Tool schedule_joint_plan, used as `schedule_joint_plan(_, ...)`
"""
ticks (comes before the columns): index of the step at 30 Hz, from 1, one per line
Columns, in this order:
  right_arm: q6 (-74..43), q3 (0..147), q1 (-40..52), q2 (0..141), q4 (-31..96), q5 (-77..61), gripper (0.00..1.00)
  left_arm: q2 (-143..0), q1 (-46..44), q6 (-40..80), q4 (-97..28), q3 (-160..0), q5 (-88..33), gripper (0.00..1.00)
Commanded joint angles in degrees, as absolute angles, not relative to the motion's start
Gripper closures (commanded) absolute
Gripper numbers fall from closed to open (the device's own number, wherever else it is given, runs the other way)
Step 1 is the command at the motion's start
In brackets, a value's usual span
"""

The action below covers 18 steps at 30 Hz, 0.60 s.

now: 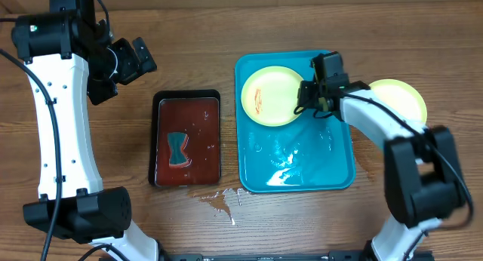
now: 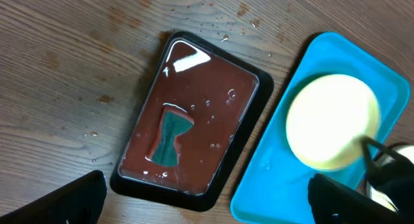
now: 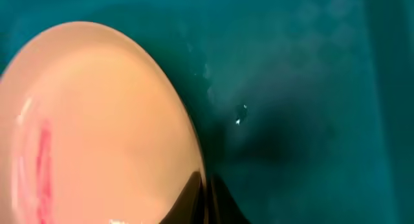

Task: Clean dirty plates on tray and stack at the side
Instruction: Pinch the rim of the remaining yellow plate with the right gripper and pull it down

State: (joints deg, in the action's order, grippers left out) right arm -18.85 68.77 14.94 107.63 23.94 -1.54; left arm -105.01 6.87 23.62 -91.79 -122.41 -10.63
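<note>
There are two plates in view, both yellow-green. The smeared plate [image 1: 269,96] lies in the far left part of the turquoise tray [image 1: 332,157] and carries one red sauce mark on its pale centre. The second plate [image 1: 398,101] lies outside the tray, on the desk [image 1: 423,27] just beside the tray's right rim. It looks clean from above, though the right arm covers part of it.

There is one turquoise tray, and its bare floor is wet and shiny. To its left stands one black tray [image 1: 186,94] with a dark red inside, apart from the turquoise one. One teal sponge [image 1: 178,148] with a narrow waist lies in it. On the desk in front of the two trays there is one small patch of spilled water [image 1: 219,199].

There are two arms. The right end effector [image 1: 305,95] is at the right edge of the smeared plate. In the right wrist view its two fingers are pressed together with only a thin line between them, and the plate's rim runs into that line, so it pinches the rim. The left end effector [image 1: 136,56] hangs over the bare desk behind the black tray, well apart from both plates. Its two fingers stand wide apart and it holds nothing.
</note>
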Motion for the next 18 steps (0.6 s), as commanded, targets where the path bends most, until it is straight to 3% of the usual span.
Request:
schedule_joint_plan(1, -21.04, 70.15, 14.13, 93.47, 29.19, -1.52, 0.96, -104.12, 7.07, 23.14, -91.85, -123.59, -10.09, 0.00)
schedule_joint_plan(10, -21.76, 69.32, 14.52, 81.67, 51.81, -1.56, 0.96, -104.14, 7.07, 23.14, -91.85, -123.59, -10.07, 0.00)
schedule_joint_plan(13, -23.05, 65.28, 15.46, 82.94, 52.71, -1.56, 0.96, -104.14, 7.07, 23.14, -91.85, -123.59, -10.07, 0.00)
schedule_joint_plan(18, -23.97, 54.74, 16.45, 86.52, 43.81, -1.58, 0.96, -104.14, 7.07, 23.16, -91.81, -123.59, -10.11, 0.00)
